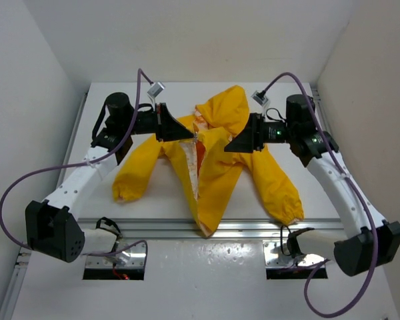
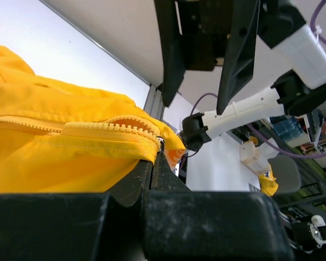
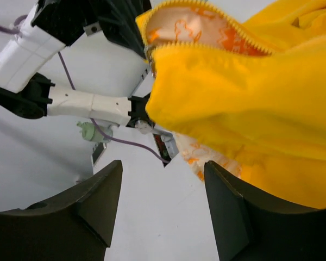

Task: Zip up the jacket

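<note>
the jacket (image 1: 217,167) lies spread on the white table (image 1: 153,210), hood to the far side, hem reaching the near edge, one sleeve out to the left and one to the right. its front gapes down the middle with the patterned lining (image 1: 191,170) showing, so the zipping looks hardly begun.

the left gripper (image 1: 187,135) is pinched tight on the zipper edge up by the collar. in its wrist view the fingers meet on a small metal piece at the end of the zipper teeth (image 2: 114,129). it is probably the slider or its pull, though the view is too close to be sure.

the right gripper (image 3: 163,171) stands about half open with nothing between its jaws, just right of the left one, beside the yellow fabric.

the step in hand seems to be getting both sides held. next, the right gripper needs a hold on the fabric by the zipper to keep it taut while the left draws the slider along.
</note>
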Motion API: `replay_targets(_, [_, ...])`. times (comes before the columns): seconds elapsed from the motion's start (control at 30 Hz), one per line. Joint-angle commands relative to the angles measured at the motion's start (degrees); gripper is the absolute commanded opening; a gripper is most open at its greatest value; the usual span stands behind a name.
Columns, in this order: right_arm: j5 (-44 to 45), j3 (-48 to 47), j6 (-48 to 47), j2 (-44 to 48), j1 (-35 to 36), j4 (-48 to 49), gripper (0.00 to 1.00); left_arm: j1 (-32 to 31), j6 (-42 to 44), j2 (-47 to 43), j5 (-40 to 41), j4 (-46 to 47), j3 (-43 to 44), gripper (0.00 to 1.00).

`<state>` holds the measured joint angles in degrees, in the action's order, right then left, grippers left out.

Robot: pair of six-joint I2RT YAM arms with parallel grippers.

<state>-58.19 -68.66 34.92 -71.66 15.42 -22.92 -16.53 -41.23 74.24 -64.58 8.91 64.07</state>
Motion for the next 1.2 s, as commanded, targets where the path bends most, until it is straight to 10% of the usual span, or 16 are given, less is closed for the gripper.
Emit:
replay_targets(0.0, [2.9, 3.4, 0.0, 3.2, 0.8, 1.9, 0.60, -0.6, -3.2, -2.4, 0.8, 5.6, -1.0, 0.00])
replay_targets(0.13, [5.0, 6.5, 7.1, 2.8, 1.0, 4.1, 0.47, -0.1, -3.9, -2.4, 1.4, 7.1, -1.5, 0.00])
replay_targets(0.3, [3.7, 16.7, 34.1, 2.2, 2.2, 37.6, 0.32, -0.1, -8.0, -2.4, 5.1, 10.5, -2.7, 0.00])
replay_targets(0.57, [12.1, 14.1, 49.2, 0.3, 6.5, 51.7, 0.58, 0.5, -9.7, -3.5, 12.8, 11.0, -3.8, 0.00])
replay_targets(1.17, [17.5, 7.6, 32.6, -4.5, 6.6, 27.5, 0.61, -0.2, -8.6, -3.5, 12.1, 12.5, -3.8, 0.00])
